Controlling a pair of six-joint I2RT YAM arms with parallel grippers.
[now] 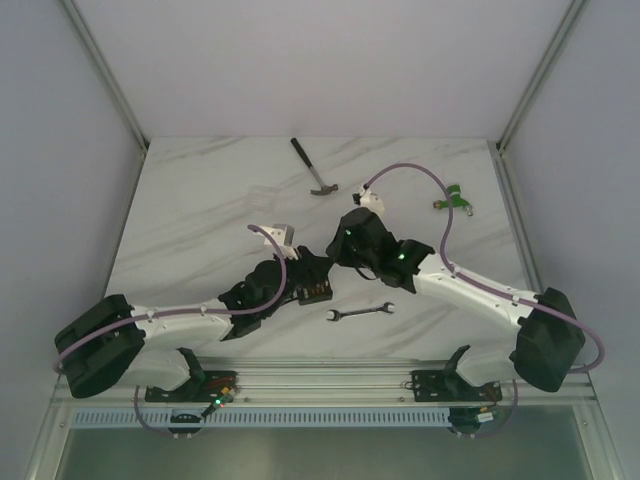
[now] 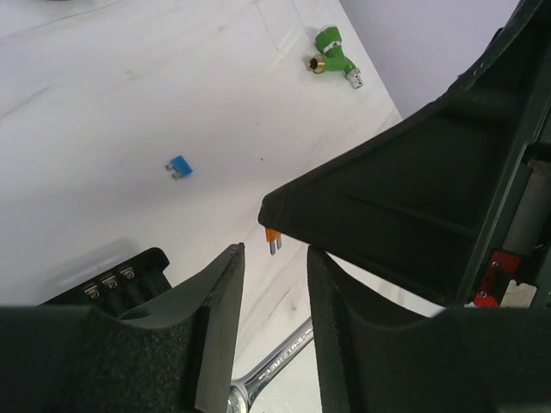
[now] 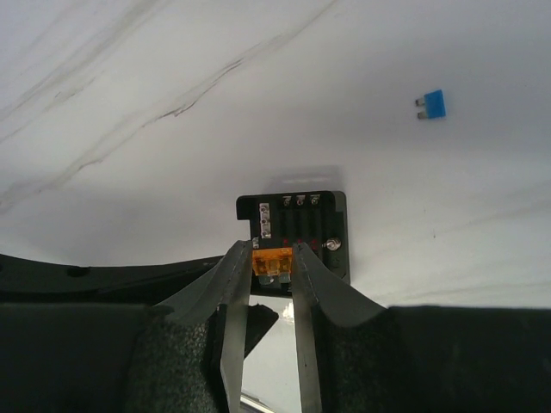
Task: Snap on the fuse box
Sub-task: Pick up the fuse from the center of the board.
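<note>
Small square black fuse box (image 3: 297, 225), flat on white marbled tabletop (image 3: 129, 86) near its centre, open face up. Slots exposed, three screw terminals in a row along one edge.

A hammer (image 1: 315, 170) lies near the far edge, a green fitting (image 1: 455, 197) towards the far right corner, a wrench (image 1: 360, 313) by the near edge, a blue fuse (image 3: 433, 104) and an orange fuse (image 3: 269, 261) away from every edge

Centre, fuse box (image 1: 316, 285); wrench (image 1: 360, 313) just right-front; hammer (image 1: 314, 169) well behind.

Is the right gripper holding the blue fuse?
No, the right gripper pinches an orange fuse at the fuse box, while the blue fuse lies loose on the table.
</note>
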